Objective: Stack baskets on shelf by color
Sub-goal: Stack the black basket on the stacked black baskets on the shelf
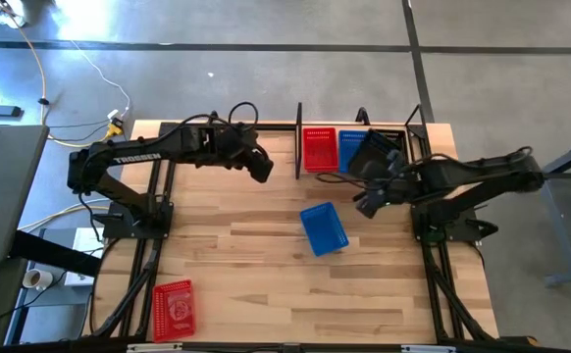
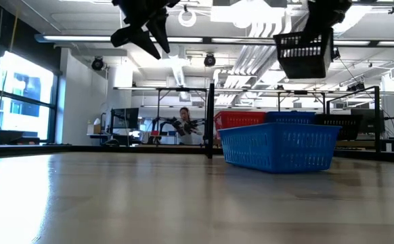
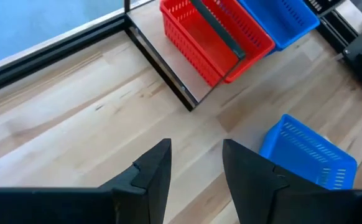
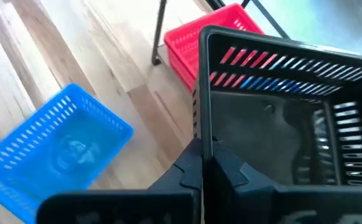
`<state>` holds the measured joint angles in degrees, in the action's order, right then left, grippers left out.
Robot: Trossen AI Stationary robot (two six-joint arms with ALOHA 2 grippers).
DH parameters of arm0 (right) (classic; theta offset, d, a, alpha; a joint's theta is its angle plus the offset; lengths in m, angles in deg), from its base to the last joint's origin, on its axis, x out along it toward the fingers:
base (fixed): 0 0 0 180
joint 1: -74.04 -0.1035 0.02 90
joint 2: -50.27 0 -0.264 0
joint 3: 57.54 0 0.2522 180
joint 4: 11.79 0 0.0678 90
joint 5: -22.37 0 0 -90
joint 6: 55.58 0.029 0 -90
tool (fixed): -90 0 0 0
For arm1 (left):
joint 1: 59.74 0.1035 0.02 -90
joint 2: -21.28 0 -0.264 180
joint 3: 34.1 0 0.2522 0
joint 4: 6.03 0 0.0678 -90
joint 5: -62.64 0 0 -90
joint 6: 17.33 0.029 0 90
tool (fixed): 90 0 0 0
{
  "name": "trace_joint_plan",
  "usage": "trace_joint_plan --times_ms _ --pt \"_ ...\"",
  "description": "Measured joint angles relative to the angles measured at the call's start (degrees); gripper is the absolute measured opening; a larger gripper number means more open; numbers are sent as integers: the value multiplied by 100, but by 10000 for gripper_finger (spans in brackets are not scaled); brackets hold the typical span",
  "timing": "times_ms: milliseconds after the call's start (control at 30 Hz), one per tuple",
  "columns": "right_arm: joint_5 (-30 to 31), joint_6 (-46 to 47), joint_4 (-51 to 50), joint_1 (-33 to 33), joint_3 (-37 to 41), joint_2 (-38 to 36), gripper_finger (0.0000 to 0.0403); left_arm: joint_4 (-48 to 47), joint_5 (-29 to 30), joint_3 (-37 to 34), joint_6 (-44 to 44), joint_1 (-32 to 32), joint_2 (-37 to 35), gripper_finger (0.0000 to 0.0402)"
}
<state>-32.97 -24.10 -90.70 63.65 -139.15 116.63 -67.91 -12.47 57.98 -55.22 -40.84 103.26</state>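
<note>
Black perforated plastic basket [image 4: 293, 118] pinched in right gripper [image 4: 206, 158] upper right, "TROSSEN" lettering on left arm [image 1: 138, 155], left gripper [image 3: 196, 165] released, fingers parted.

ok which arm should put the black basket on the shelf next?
Right. Its gripper is shut on the black basket, held above the shelf near the blue stack. The left gripper is open and empty.

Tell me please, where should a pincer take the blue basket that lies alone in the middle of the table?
The loose blue basket sits upright, open side up, askew on the table. Probably best to come from above and pinch one long wall at the rim, one finger inside and one outside. The empty left pincer hangs open nearby; the right pincer holds a black basket.
</note>
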Motion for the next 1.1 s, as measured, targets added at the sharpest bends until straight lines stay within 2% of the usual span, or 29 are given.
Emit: trace_joint_plan --times_ms 200,300,433,633,833,1100 --pt "97 -1120 -25 89 613 -936 0 13 -79 0 -64 139 0 133" --pt "-91 -1794 -54 196 953 -1428 0 13 -193 0 -74 193 2 133" --pt "-392 -2142 -107 440 1431 -2104 0 54 -232 0 -91 221 2 133" --pt "-483 -2822 -109 752 2029 -2920 0 239 -259 0 -91 221 4 133" --pt "-500 -3869 -73 1097 2344 -3284 0 409 -287 0 -203 221 4 133" --pt "-864 -5032 141 1776 2721 -3336 0 886 -286 0 -244 218 7 133"
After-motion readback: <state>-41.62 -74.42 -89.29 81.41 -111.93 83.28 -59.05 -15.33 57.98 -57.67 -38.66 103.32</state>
